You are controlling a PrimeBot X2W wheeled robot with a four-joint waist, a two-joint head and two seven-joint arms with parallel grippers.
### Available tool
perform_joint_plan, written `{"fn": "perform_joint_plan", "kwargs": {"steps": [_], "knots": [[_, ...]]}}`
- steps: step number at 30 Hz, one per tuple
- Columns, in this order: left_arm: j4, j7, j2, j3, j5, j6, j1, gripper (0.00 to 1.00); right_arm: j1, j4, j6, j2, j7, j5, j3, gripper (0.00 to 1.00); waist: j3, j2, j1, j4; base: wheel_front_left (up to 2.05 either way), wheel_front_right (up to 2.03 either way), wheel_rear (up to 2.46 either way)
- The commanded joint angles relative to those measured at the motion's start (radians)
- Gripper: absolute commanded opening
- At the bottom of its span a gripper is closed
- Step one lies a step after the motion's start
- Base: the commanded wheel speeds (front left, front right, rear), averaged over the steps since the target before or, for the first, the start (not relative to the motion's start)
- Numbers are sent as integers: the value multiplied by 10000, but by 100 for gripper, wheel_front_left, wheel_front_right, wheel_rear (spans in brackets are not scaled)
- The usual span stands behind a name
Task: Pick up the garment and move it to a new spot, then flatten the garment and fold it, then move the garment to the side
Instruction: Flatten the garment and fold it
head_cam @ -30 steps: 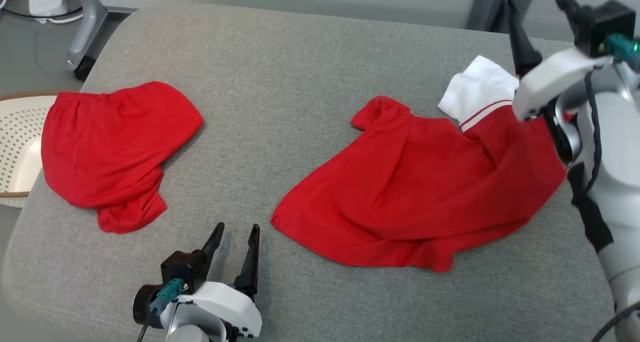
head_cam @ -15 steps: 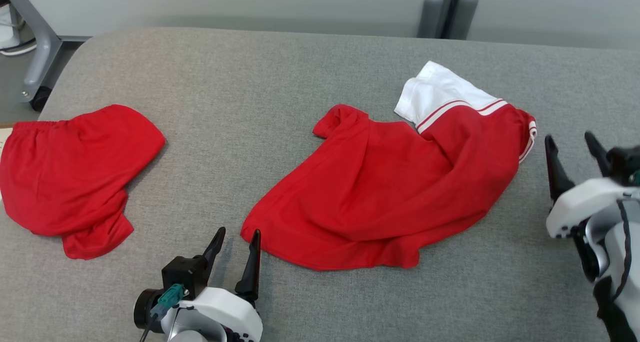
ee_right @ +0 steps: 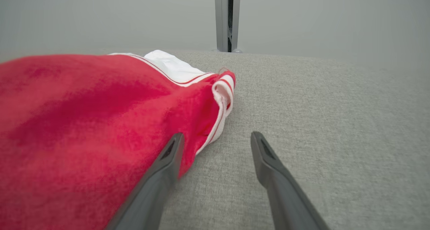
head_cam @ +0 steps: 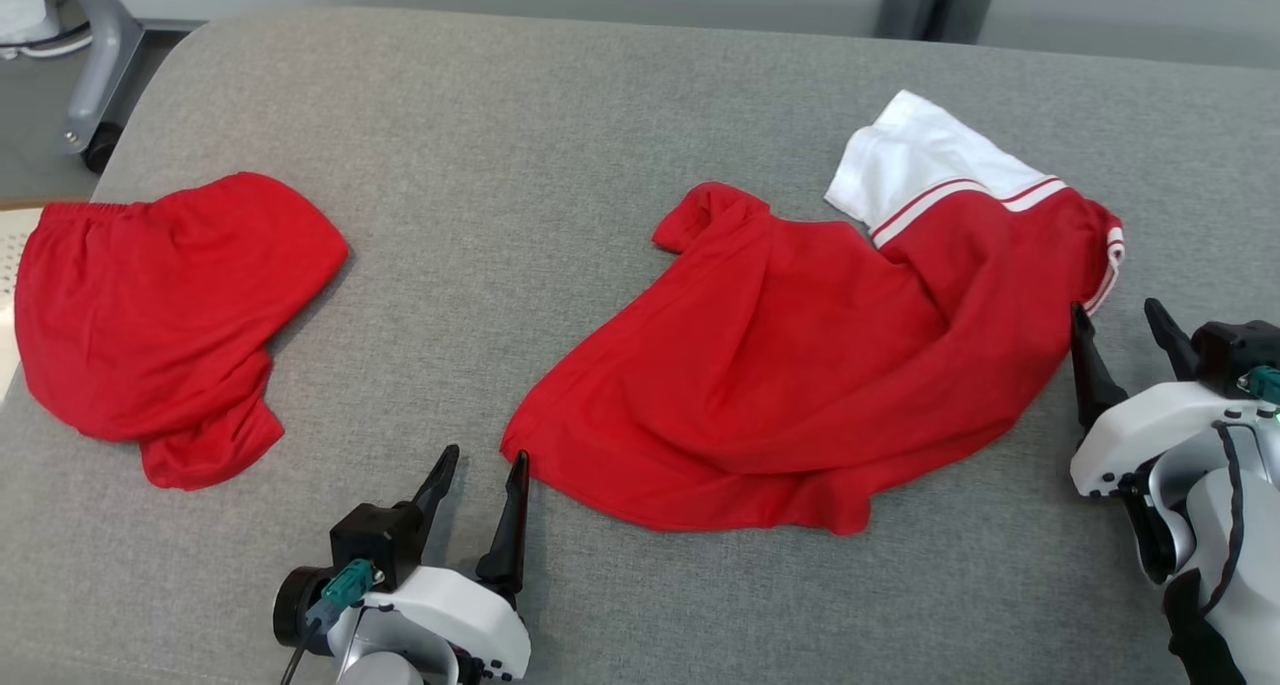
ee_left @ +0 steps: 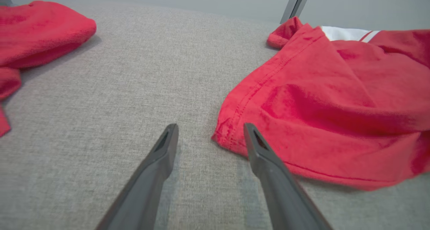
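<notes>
A rumpled red garment (head_cam: 820, 365) with a white striped part lies on the grey padded surface (head_cam: 560, 165), right of centre. My left gripper (head_cam: 485, 457) stands open at the garment's lower left corner; in the left wrist view the garment (ee_left: 319, 105) has that hem corner just inside the right finger of the left gripper (ee_left: 210, 126). My right gripper (head_cam: 1114, 310) is open by the garment's right edge. The right wrist view shows the garment (ee_right: 84, 122) with its striped cuff against the left finger of the right gripper (ee_right: 217, 135). Nothing is held.
A second red garment (head_cam: 170, 315) lies bunched at the left, also seen in the left wrist view (ee_left: 33, 28). A perforated pale basket (head_cam: 8, 265) sits past the left edge. A wheeled metal leg (head_cam: 95, 85) and a grey post (head_cam: 930, 5) stand behind.
My right arm has come down from high at the far right to the surface beside the garment's right edge, jaws open. The head camera shifted. The left gripper has hardly moved.
</notes>
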Motion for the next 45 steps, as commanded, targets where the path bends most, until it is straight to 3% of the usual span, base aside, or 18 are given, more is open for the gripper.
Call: {"fn": "perform_joint_plan", "kwargs": {"steps": [1,2,4,5,6,7,12,19,32,40,45], "knots": [[8,-4,44,29,18,-37,-191,100,-180,78,-2,-14,-2,-46,-125,98,126,0,0,146,0,0,0],[13,-4,43,43,14,-29,-207,100,-198,126,-2,15,-4,-70,-160,83,158,0,0,180,0,0,0],[15,-4,44,67,4,-44,-220,100,-295,246,-2,5,-2,-155,-284,19,210,0,0,241,0,0,0],[15,-4,44,67,4,-44,-220,100,-295,246,-2,5,-2,-155,-284,19,210,0,0,241,0,0,0],[19,-4,43,67,7,-54,-229,100,-329,300,-2,3,-2,-153,-331,5,219,0,0,258,0,0,0],[23,-4,44,74,8,-50,-242,100,-362,335,-2,-14,-4,-177,-376,1,221,0,0,270,0,0,0],[52,-4,44,173,80,-30,-218,100,-407,311,-2,-2,-2,-139,-726,0,138,0,0,213,0,0,0],[98,-4,46,236,83,-105,78,100,21,-1024,-2,86,-4,120,-1120,0,-448,0,0,-17,0,0,0],[235,-4,44,406,80,61,1009,100,113,-4281,-2,-42,125,1581,618,0,-2035,0,0,-436,0,0,0],[198,-4,44,471,13,107,1352,100,220,-6104,-2,158,1177,2240,1498,0,-2495,0,0,-556,0,0,0],[159,-4,47,382,-63,78,1321,100,278,-6618,-2,341,1773,2209,1937,0,-2392,0,0,-384,0,0,0]]}}
